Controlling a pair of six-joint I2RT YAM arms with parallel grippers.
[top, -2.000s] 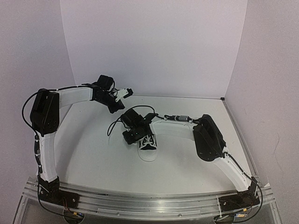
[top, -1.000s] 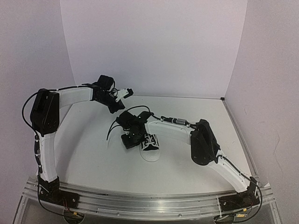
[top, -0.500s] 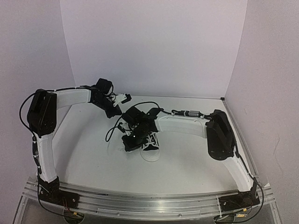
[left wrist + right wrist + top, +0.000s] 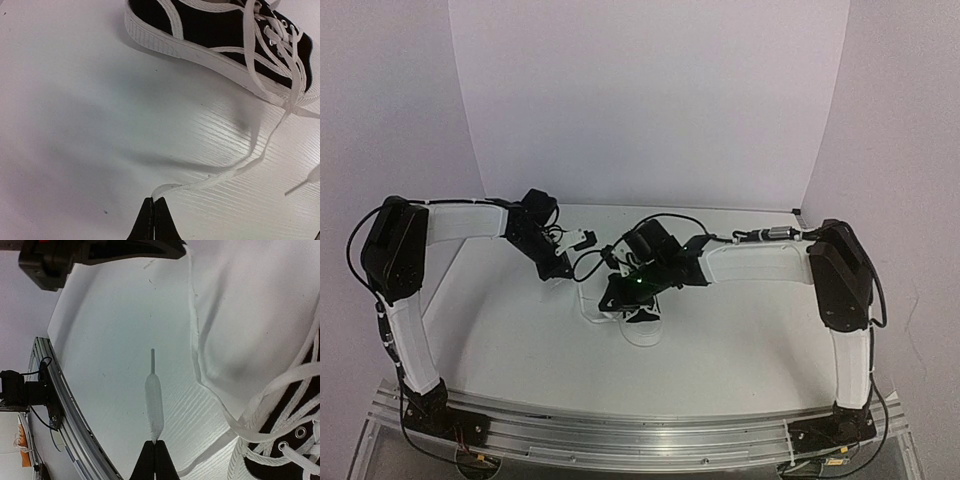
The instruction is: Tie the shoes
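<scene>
The black canvas sneaker (image 4: 644, 320) with white sole and toe cap lies mid-table, partly hidden under my right wrist. It also shows in the left wrist view (image 4: 210, 27) and the right wrist view (image 4: 295, 442). My left gripper (image 4: 154, 200) is shut on one white lace (image 4: 235, 172), which runs slack across the table to the shoe's eyelets. In the top view the left gripper (image 4: 562, 274) is low, left of the shoe. My right gripper (image 4: 154, 441) is shut on the other lace's end (image 4: 153, 400), aglet pointing away. In the top view the right gripper (image 4: 611, 299) is at the shoe's left side.
White table (image 4: 740, 340) with white walls behind and on both sides. The metal base rail (image 4: 620, 432) runs along the near edge. My left arm (image 4: 100, 252) crosses the top of the right wrist view. Black cables hang from both wrists above the shoe.
My left gripper has come down and toward the near side, to the table left of the shoe. My right arm's elbow has swung right and back while its gripper stayed by the shoe.
</scene>
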